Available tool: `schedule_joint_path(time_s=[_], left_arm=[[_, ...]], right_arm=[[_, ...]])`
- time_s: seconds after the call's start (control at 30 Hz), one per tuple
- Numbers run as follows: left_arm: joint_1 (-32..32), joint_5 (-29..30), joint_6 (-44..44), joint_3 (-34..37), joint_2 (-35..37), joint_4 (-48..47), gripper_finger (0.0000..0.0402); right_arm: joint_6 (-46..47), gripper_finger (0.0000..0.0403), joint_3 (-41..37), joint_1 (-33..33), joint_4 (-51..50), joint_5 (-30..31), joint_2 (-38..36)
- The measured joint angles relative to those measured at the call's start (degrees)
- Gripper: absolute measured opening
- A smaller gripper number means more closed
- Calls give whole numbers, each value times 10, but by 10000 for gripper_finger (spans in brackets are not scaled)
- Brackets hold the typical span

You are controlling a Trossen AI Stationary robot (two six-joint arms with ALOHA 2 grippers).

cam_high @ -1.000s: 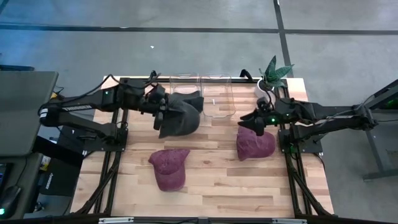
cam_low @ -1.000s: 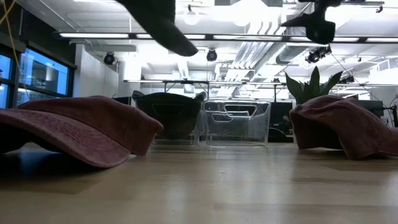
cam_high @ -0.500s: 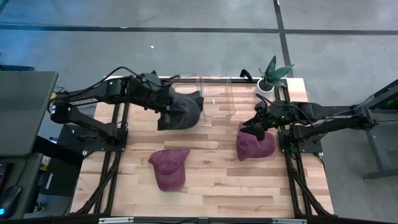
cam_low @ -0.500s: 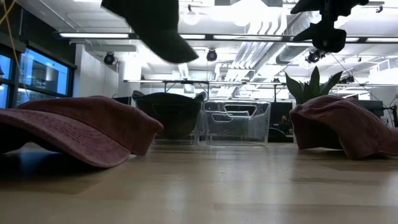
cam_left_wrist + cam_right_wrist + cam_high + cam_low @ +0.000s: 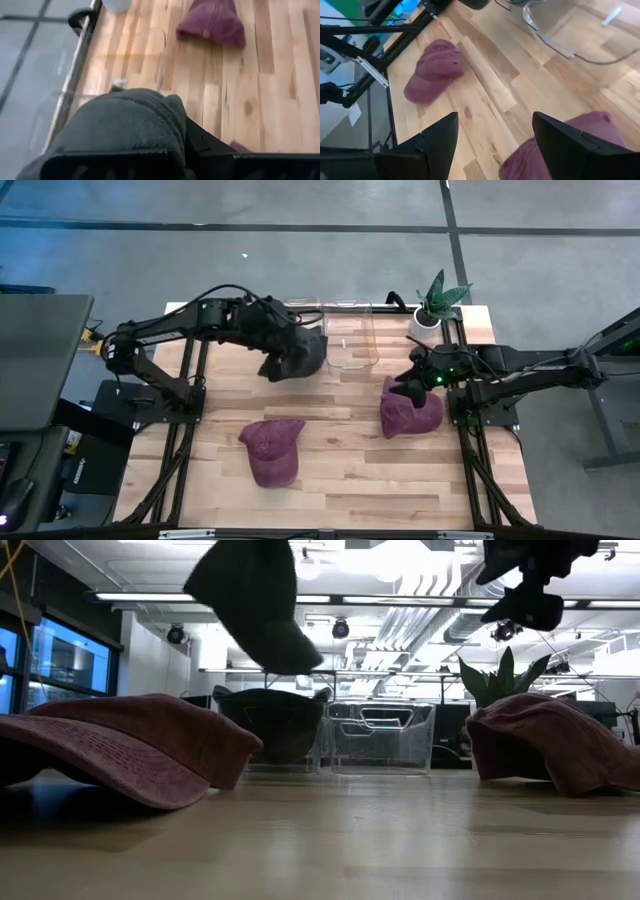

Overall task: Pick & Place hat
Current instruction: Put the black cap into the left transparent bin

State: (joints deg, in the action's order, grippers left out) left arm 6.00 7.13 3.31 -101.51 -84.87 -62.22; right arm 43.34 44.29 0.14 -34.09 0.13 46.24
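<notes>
A dark grey hat (image 5: 300, 354) hangs in the air over the left clear bin (image 5: 298, 308) at the table's far side, with my left gripper (image 5: 272, 348) shut on it. In the low view the hat (image 5: 255, 600) hangs high above the bins. One maroon hat (image 5: 272, 448) lies on its brim and crown near the middle front. A second maroon hat (image 5: 412, 412) lies at the right. My right gripper (image 5: 408, 383) hovers open just above this second hat (image 5: 560, 145) and touches nothing. My left gripper holds the dark grey hat at its left-hand side (image 5: 282, 350), the fingers slanting down from the table's left. The bunched cloth (image 5: 125, 125) covers the fingers, so the exact part held is hidden. The hat hangs below the gripper, clear of table and bin.
A second clear bin (image 5: 351, 338) stands beside the left one. A dark rounded shape (image 5: 270, 725) shows through the left bin's wall. A potted plant (image 5: 436, 300) stands at the far right corner. Bare wood (image 5: 340, 430) lies between the two maroon hats.
My left gripper has gone toward the table's far edge and right, tipping downward and rolling. The dark hat came with it: earlier it already hung in the air near the left bin, now it hangs bunched over the left bin.
</notes>
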Motion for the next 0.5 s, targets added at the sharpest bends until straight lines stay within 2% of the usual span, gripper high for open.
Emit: schedule_joint_path(time_s=[0.23, 0.5], left_arm=[[0, 54, 30, -67, -25, -51, 0], [0, 82, 31, -73, -26, -68, 0]], right_arm=[[29, 250, 0, 0, 10, -14, 0], [29, 250, 0, 0, 12, -14, 0]])
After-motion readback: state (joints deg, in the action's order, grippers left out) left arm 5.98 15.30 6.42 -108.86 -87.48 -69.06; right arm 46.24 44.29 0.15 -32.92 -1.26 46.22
